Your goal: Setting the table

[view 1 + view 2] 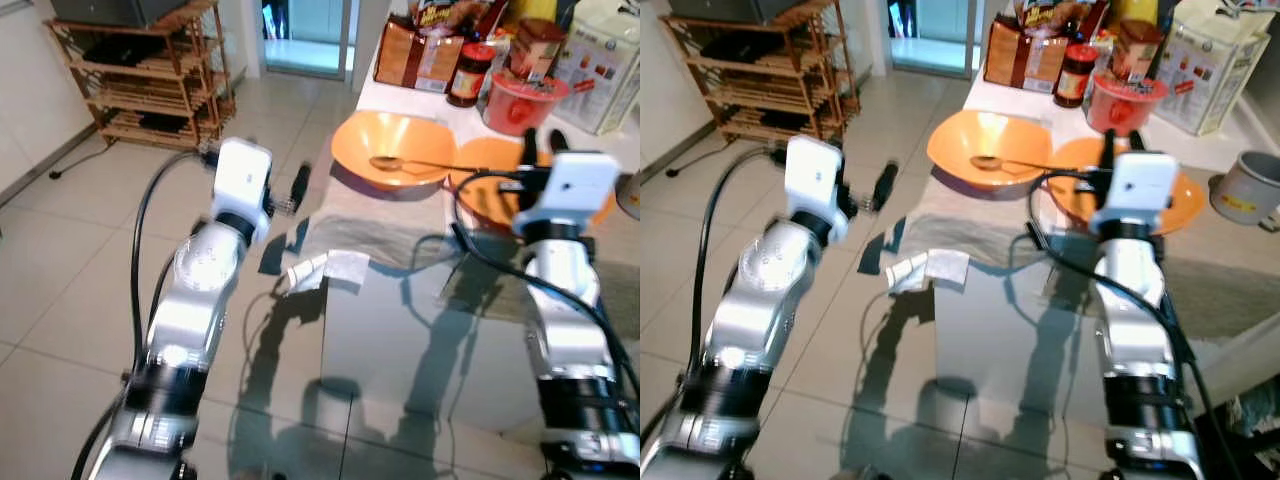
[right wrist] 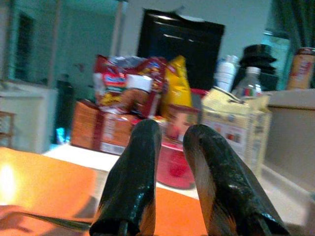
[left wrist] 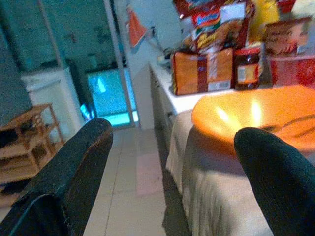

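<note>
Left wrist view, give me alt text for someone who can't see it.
Two black fingers of the left pincer stand wide apart, framing an orange bowl with a spoon resting in it on a cloth-covered table. Behind the bowl sit an orange snack packet and a dark jar.
</note>
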You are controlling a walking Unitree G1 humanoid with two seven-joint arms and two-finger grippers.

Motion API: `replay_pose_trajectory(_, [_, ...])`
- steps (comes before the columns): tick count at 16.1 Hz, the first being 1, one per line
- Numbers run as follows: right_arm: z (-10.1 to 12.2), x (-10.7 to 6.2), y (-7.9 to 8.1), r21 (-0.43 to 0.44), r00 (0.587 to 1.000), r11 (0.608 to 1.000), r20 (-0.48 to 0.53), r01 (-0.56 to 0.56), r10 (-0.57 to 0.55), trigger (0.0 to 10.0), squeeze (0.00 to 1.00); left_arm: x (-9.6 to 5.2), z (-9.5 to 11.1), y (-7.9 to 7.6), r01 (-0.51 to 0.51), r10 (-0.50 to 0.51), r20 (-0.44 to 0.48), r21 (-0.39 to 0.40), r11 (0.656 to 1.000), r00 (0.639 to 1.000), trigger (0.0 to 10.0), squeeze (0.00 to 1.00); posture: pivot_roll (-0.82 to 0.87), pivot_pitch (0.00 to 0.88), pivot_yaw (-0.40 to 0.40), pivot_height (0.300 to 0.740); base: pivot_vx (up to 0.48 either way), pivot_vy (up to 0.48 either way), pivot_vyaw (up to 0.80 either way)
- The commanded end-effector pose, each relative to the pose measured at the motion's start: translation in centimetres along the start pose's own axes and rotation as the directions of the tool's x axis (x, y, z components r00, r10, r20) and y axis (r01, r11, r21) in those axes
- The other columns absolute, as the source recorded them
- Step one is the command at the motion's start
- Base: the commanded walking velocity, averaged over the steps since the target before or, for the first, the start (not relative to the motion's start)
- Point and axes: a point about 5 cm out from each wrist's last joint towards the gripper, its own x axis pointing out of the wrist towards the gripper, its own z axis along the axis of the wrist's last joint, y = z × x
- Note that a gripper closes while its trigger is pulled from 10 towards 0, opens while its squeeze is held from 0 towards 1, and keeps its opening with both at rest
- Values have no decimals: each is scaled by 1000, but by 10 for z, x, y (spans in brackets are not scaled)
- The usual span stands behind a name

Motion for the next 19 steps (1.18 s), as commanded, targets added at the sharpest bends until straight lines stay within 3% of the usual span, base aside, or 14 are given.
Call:
replay_pose_trajectory(1, [-8,-7,-4,-30,999,999,-41,15,-17,10000,0,14,6,-8,72,-72,-3,9,997,997,10000,0,50,9,11,740,0,0,0])
replay_pose_trajectory(3, [-9,-16,-1,-25,998,1000,-57,1,-3,10000,0,25,13,-13,120,-120,-4,13,993,993,10000,0,46,10,12,740,0,0,0])
replay_pose_trajectory(6, [-13,-60,4,-47,993,997,-108,-61,56,10000,0,50,23,-15,160,-160,-8,64,985,987,10000,0,12,14,23,740,0,0,0])
replay_pose_trajectory(8, [-16,-76,4,-53,989,997,-141,-61,53,10000,0,60,28,-15,168,-168,-7,50,984,986,10000,0,-13,11,33,740,0,0,0])
replay_pose_trajectory(11, [-14,-81,13,-30,985,997,-156,-73,68,10000,0,73,46,-26,210,-215,53,85,974,975,10000,0,-24,0,34,740,0,0,0])
replay_pose_trajectory(13, [-12,-83,16,-26,984,996,-159,-88,83,10000,0,79,55,-36,282,-295,77,145,948,952,10000,0,-24,0,34,740,0,0,0])
replay_pose_trajectory(17, [-12,-87,22,-13,980,995,-175,-95,91,10000,0,92,58,-64,414,-428,13,223,882,904,10000,0,-31,0,53,740,0,0,0])
replay_pose_trajectory(19, [-13,-89,24,-8,979,995,-182,-99,96,10000,0,98,64,-74,437,-450,6,224,871,893,10000,0,-40,3,59,740,0,0,0])
